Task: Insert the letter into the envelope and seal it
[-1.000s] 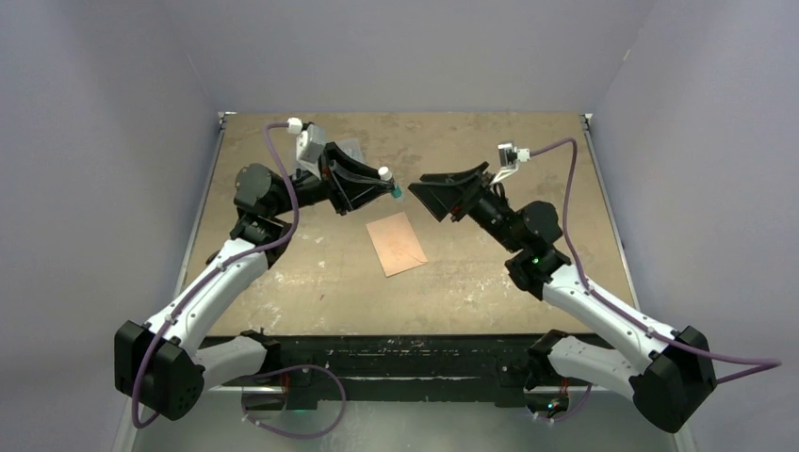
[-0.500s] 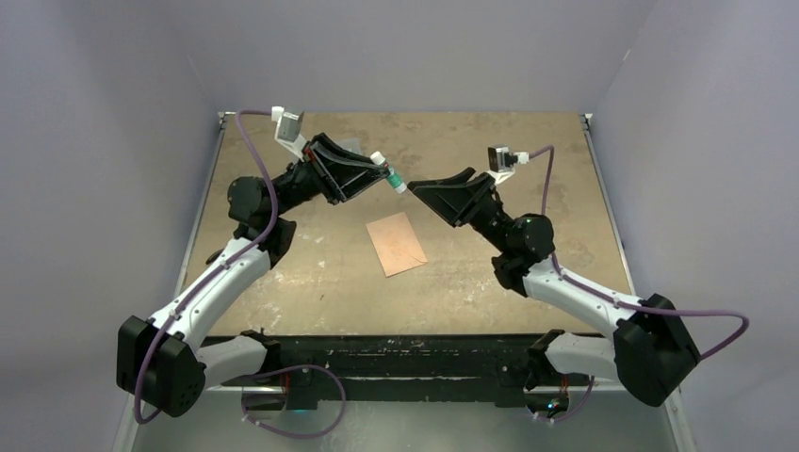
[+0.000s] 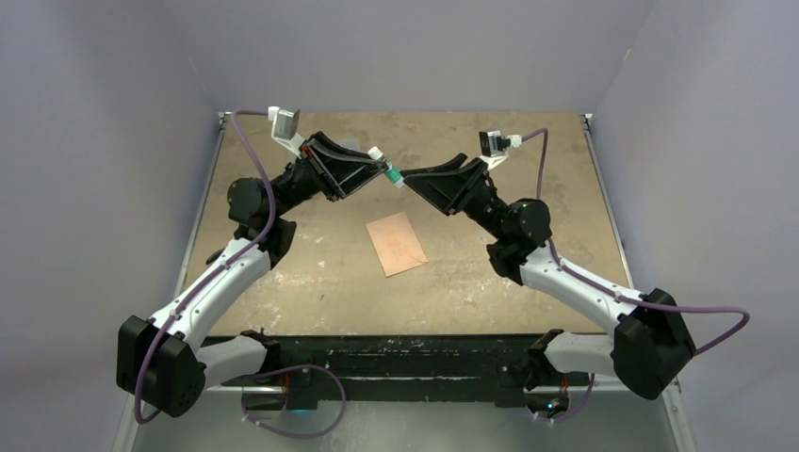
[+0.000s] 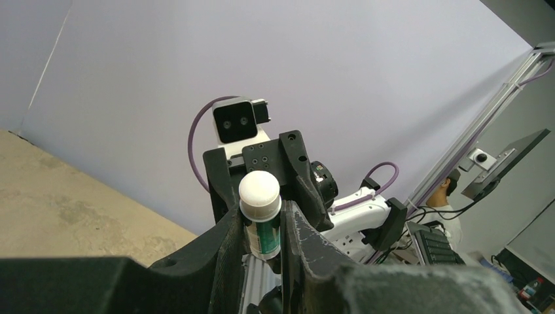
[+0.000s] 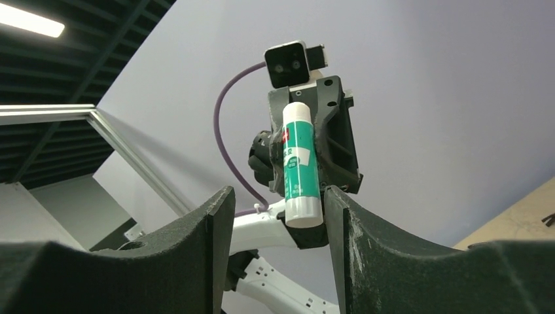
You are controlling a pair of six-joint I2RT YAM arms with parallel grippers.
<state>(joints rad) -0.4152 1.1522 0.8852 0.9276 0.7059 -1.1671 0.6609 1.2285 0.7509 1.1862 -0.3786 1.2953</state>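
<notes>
On the table lies the salmon-pink envelope (image 3: 397, 244), flat, below and between both grippers. The letter is not in view. My left gripper (image 3: 383, 171) (image 4: 262, 219) is raised above the table and shut on a green-and-white glue stick (image 3: 389, 175) (image 4: 261, 219). My right gripper (image 3: 408, 180) (image 5: 278, 199) faces it with its jaws open. In the right wrist view the glue stick's (image 5: 299, 163) white lower end sits between my right fingers, close to the right-hand one, with a clear gap on the left side.
The tan tabletop (image 3: 311, 273) has metal rails along its left and right edges and lilac walls around it. A small clear object (image 3: 350, 149) lies behind the left gripper near the back.
My right gripper has moved left and up to the glue stick and its jaws have narrowed. The left gripper lifted and tilted the stick toward it. The envelope has not moved.
</notes>
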